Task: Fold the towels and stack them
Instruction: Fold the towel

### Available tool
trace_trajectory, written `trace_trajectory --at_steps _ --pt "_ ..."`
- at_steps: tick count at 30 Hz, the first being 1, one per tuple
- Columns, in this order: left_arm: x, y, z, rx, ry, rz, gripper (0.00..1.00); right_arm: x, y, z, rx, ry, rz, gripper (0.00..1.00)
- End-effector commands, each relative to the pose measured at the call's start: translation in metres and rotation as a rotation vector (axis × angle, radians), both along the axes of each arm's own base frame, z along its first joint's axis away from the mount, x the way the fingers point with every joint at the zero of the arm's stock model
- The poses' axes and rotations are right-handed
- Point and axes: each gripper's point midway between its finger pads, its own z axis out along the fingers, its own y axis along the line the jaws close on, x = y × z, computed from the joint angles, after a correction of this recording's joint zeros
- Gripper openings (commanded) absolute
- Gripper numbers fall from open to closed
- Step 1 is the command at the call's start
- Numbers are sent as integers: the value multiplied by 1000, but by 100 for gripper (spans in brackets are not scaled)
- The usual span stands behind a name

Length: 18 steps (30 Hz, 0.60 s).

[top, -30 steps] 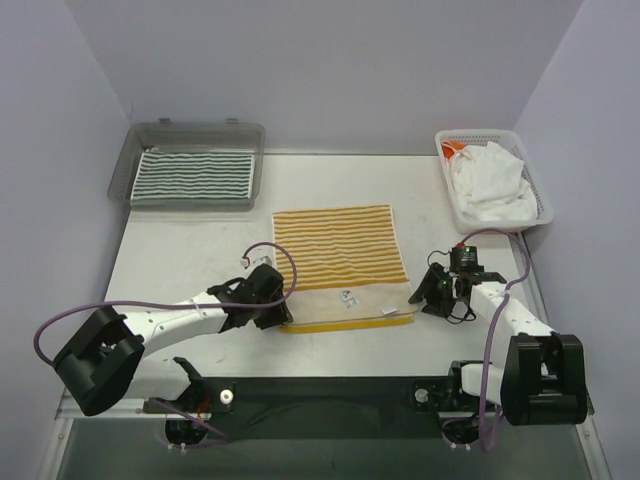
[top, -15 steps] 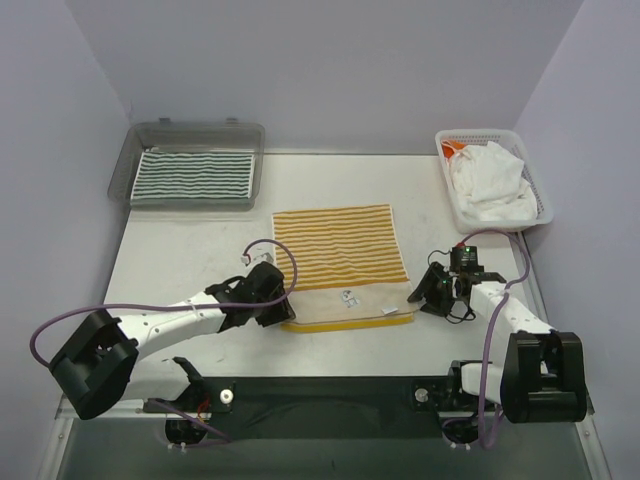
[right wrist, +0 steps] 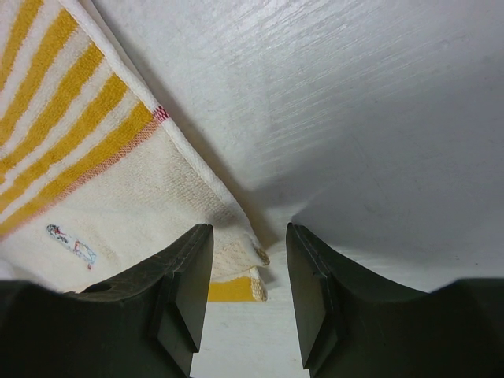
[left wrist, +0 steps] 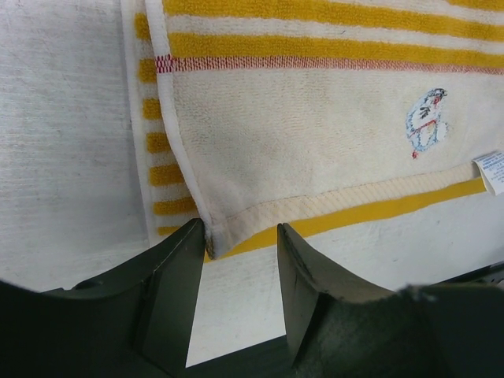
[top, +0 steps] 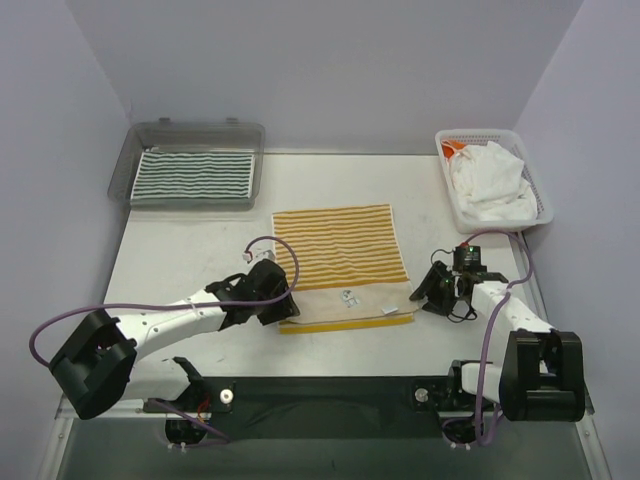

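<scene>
**Operator:** Where is the yellow-and-white striped towel (top: 340, 250)?

**Technician:** It lies flat on the middle of the table (top: 180, 260), with its stripes running left to right. The strip nearest the arms shows a plain cream face. That strip carries a small cartoon patch (left wrist: 426, 120) and a white label (left wrist: 492, 169). A solid yellow band shows along the near edge.

**Operator:** What is the state of the left gripper (left wrist: 240, 232)?

**Technician:** It sits low at the towel's near left corner. The fingers are apart. In the left wrist view the cream hemmed corner points into the gap between the fingertips. The left fingertip is touching or just beside the cloth edge; which one cannot be told. The cloth is not clamped.

**Operator:** And the right gripper (right wrist: 250, 236)?

**Technician:** It sits low at the near right corner. The fingers are apart here too. In the right wrist view the corner of the cloth lies between the fingertips, closer to the left one. Nothing is gripped.

**Operator:** Where are the other towels?

**Technician:** The dark-green-and-white striped towel (top: 195, 175) lies folded flat in the clear grey tray (top: 195, 131) at the far left corner. It is well apart from the yellow towel. The white towels (top: 490, 180) are bunched in the white mesh basket (top: 540, 195) at the far right corner. Something orange (top: 453, 148) shows at the basket's far end, too small to identify.
</scene>
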Motion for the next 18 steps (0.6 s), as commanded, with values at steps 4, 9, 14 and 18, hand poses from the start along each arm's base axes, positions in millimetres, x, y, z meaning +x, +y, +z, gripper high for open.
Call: trace_trajectory --at_steps 4,9,14,18 --pt "8 -10 14 -19 -29 -11 52 -8 -2 -8 0 48 -11 42" --pt "5 -13 8 -17 -9 -23 49 -10 -1 -11 1 63 -11 42" --pt "3 -12 6 -12 -6 -23 40 -12 -1 -15 2 84 -17 41" --pt "4 -10 7 -9 -15 -21 31 -16 2 -16 23 100 -15 39"
